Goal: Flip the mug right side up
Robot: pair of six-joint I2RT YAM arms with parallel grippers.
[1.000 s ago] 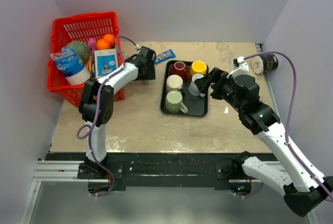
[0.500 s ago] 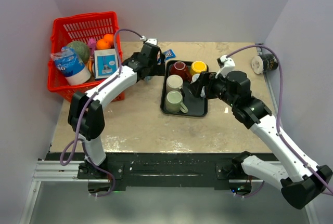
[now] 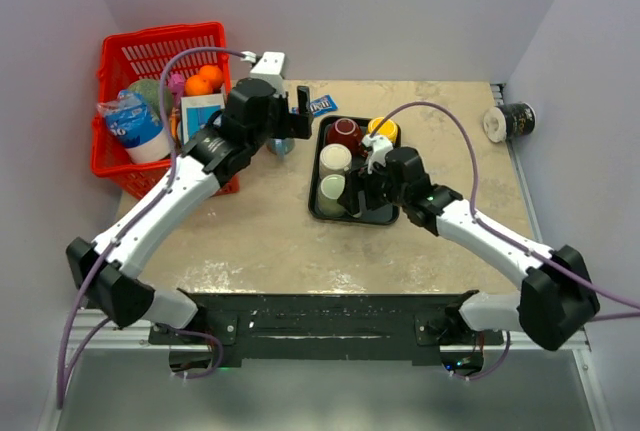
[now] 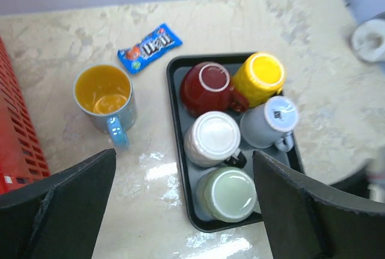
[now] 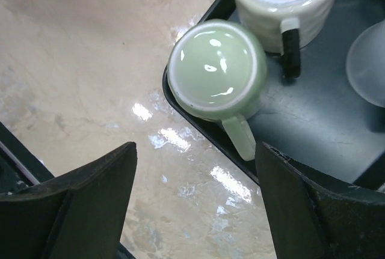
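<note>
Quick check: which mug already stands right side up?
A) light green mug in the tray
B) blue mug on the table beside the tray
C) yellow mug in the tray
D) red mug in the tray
B: the blue mug stands beside the black tray with its orange inside facing up, while the mugs in the tray all show their bases.

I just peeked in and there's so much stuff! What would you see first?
Five mugs sit upside down, packed on the black tray in the middle of the table. Just left of it, one blue mug stands right side up, and a bright red basket stuffed with things fills the far left corner.
</note>
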